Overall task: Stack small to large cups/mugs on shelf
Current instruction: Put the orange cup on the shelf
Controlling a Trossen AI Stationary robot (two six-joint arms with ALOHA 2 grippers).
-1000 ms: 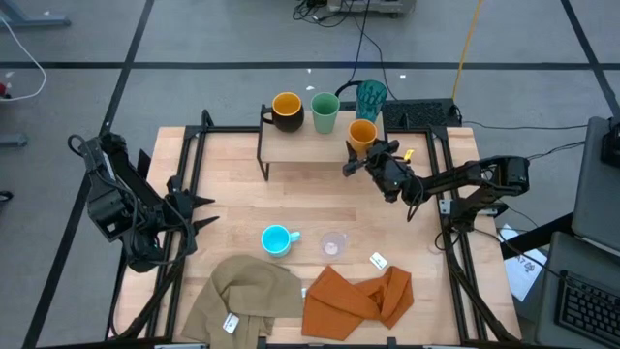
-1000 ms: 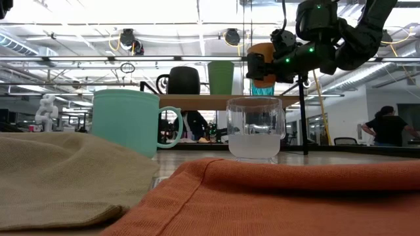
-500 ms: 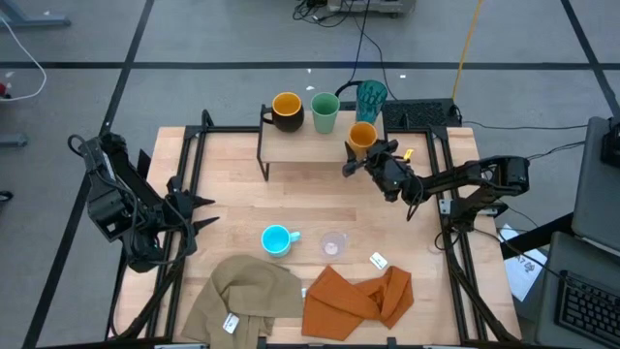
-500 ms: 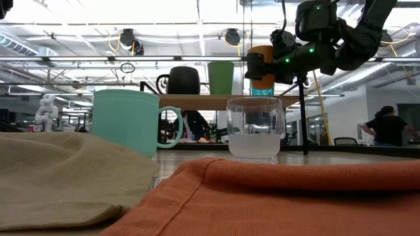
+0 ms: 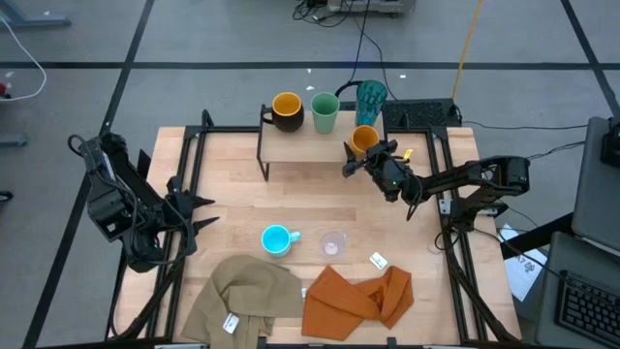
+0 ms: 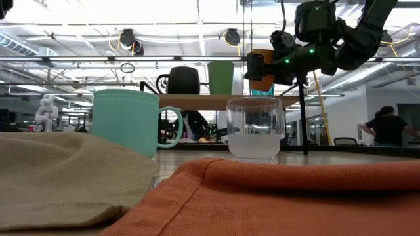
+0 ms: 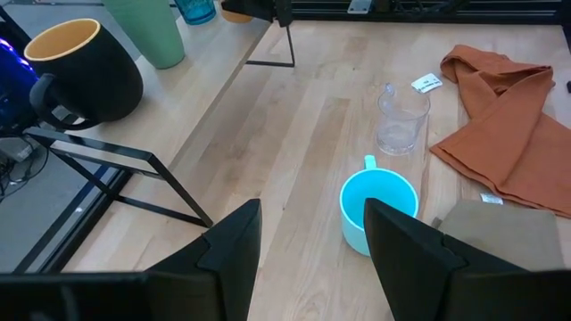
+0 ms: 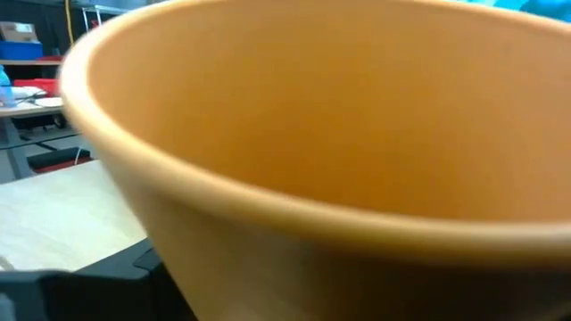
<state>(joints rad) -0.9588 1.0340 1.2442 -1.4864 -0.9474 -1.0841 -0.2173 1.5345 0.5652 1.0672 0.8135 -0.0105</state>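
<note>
So the main surface is a light wooden tabletop (image 5: 291, 194) with black metal rails along its sides. At the back sits a low light-wood shelf on thin black legs (image 5: 300, 143), and on that board there's a black mug with a yellow-orange inside (image 5: 287, 111), a green cup (image 5: 325, 111) right beside it, a tall textured teal tumbler (image 5: 370, 97) and a small orange cup (image 5: 362, 138) at the right end. Down on the table itself: a light blue mug (image 5: 277, 239), a small clear cup (image 5: 333, 244) near it, a little white tag (image 5: 379, 260), a rumpled tan cloth (image 5: 247, 296) and an orange cloth (image 5: 358, 299) along the front edge.
</note>
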